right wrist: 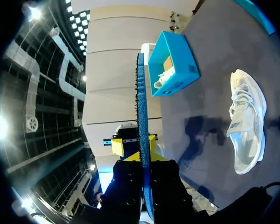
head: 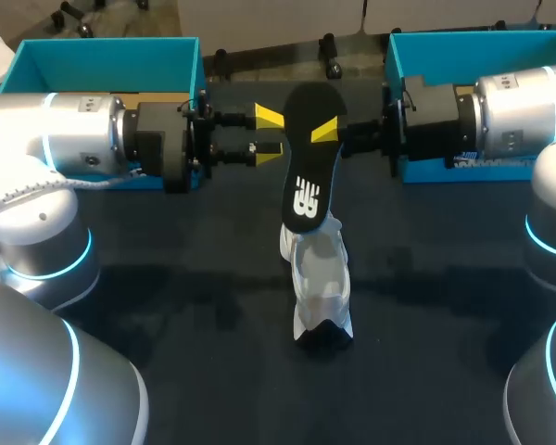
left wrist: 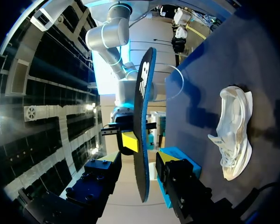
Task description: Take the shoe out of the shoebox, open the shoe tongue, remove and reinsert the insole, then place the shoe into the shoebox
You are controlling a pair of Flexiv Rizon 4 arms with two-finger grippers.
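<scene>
Over the dark table [head: 167,278], my right gripper [head: 326,132] pinched the insole [head: 306,185] edgewise, my left gripper [head: 269,133] spread around it; closing off-centre risked knocking it loose onto the shoe [head: 320,278].

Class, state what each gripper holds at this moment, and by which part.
The right gripper is shut on the black insole, pinching its faces near the end away from the logo. The left gripper is open, holding nothing.
</scene>
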